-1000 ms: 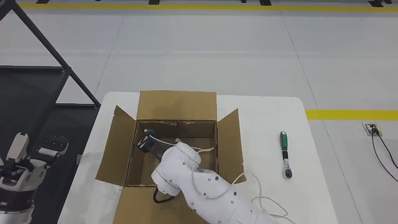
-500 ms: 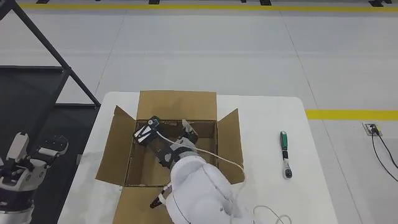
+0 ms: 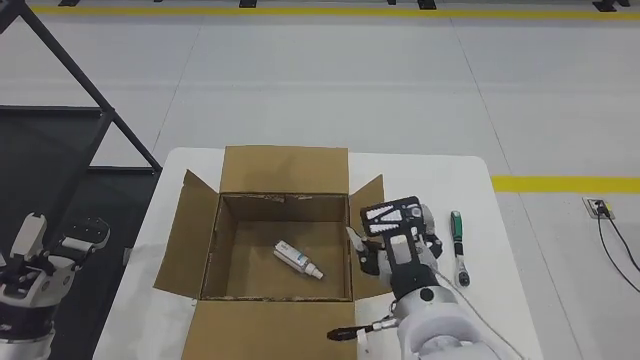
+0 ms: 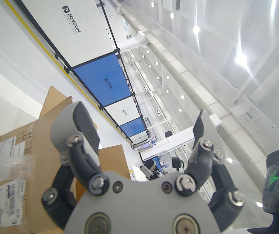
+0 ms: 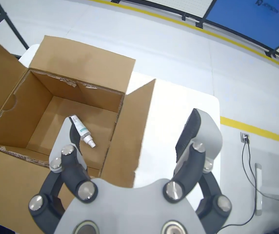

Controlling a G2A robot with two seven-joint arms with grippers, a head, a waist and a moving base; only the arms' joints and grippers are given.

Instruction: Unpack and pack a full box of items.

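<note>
One box (image 3: pixel 285 168) stands on the white table (image 3: pixel 430 175) toward its left side, with all four flaps folded out. The left gripper (image 4: pixel 140 114) sits low beside the box's (image 4: pixel 39 147) labelled outer wall and points up at the ceiling; its two fingers are spread wide with nothing between them. Inside the box (image 5: pixel 81 57) lies one item, a small white bottle (image 3: pixel 299 260), flat on the cardboard floor and near its middle, capped end toward the right wall. In the right wrist view the bottle (image 5: pixel 82 130) touches none of the walls. The right gripper (image 3: pixel 372 230) is above the right flap, just outside the box. Its two fingers are also fully apart and it (image 5: pixel 132 118) holds nothing. Farther right, well apart from the box, one green-handled ratchet wrench (image 3: pixel 458 250) lies on the table, handle toward the far edge.
</note>
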